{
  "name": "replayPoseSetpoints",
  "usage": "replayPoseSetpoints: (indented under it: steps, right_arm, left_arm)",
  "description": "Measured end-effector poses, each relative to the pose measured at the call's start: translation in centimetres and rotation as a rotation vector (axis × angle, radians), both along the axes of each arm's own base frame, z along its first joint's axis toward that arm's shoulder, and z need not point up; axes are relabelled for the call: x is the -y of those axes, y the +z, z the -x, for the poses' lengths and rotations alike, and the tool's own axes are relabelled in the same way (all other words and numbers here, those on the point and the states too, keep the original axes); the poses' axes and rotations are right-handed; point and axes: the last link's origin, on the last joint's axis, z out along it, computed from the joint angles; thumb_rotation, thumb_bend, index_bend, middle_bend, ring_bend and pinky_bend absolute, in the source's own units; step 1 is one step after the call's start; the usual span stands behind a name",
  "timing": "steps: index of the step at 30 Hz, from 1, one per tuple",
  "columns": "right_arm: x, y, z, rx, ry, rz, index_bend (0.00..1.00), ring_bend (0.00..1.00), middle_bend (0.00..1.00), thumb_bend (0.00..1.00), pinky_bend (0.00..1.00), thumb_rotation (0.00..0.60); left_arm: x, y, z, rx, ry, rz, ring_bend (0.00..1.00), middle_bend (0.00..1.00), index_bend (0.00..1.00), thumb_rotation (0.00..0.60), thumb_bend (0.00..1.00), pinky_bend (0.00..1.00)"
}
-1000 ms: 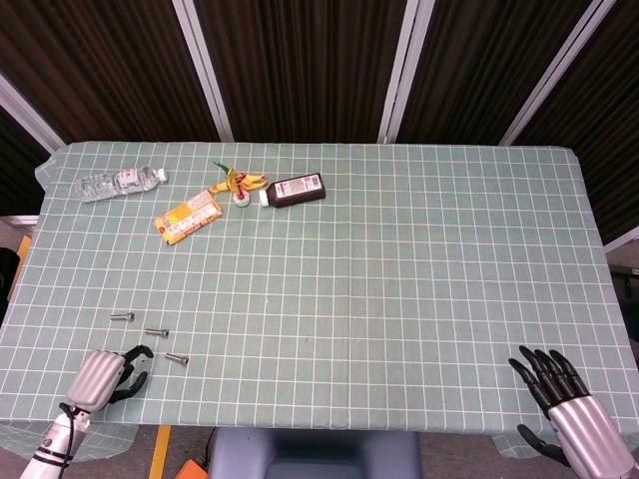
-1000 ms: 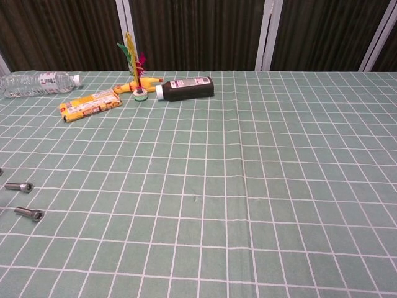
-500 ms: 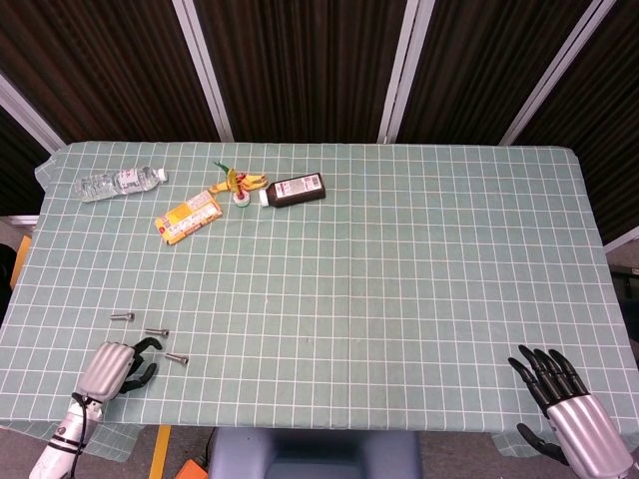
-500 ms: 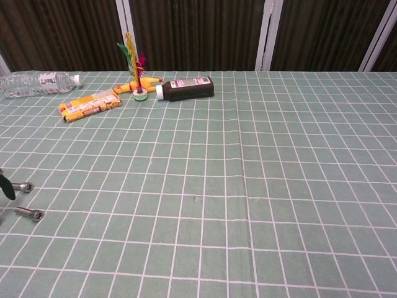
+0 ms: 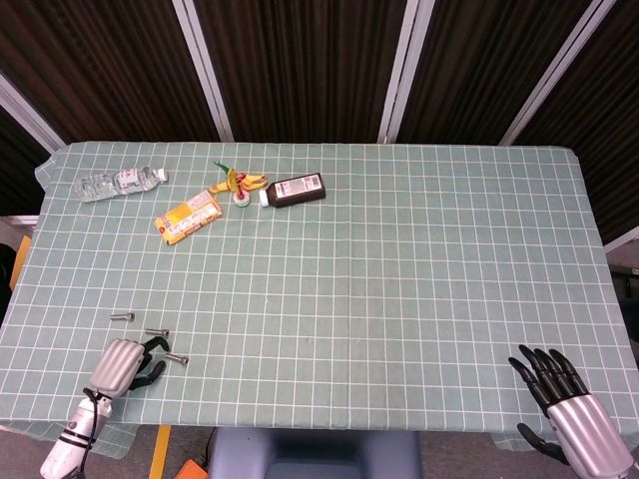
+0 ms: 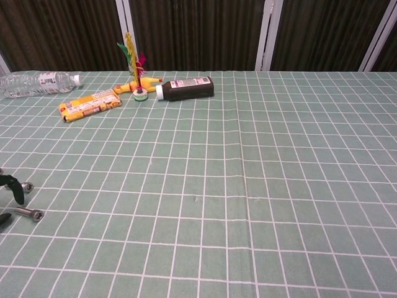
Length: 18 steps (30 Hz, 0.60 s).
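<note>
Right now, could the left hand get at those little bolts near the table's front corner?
Probably yes. The left hand has its dark fingers right beside the two nearer bolts, and nothing lies between them.

On the surface we have three bolts near the front left corner: the rear bolt lies furthest left, the middle bolt to its right and nearer us, the front bolt further right again. Our left hand sits just left of the front bolt. At the far left lie the water bottle, the snack packet, the shuttlecock and the dark bottle. Our right hand sits at the front right corner.
</note>
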Motion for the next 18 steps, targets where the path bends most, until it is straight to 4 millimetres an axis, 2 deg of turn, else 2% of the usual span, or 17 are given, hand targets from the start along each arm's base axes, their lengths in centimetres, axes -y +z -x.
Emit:
replayPoseSetpoints:
  steps: [18]
  right_arm:
    - [0.04, 0.18, 0.0, 0.006, -0.001, 0.009, 0.0, 0.0, 0.0, 0.31, 0.0, 0.6]
  left_arm:
    - [-0.56, -0.69, -0.13, -0.016, 0.006, 0.013, 1.0, 1.0, 0.51, 0.6, 0.43, 1.0]
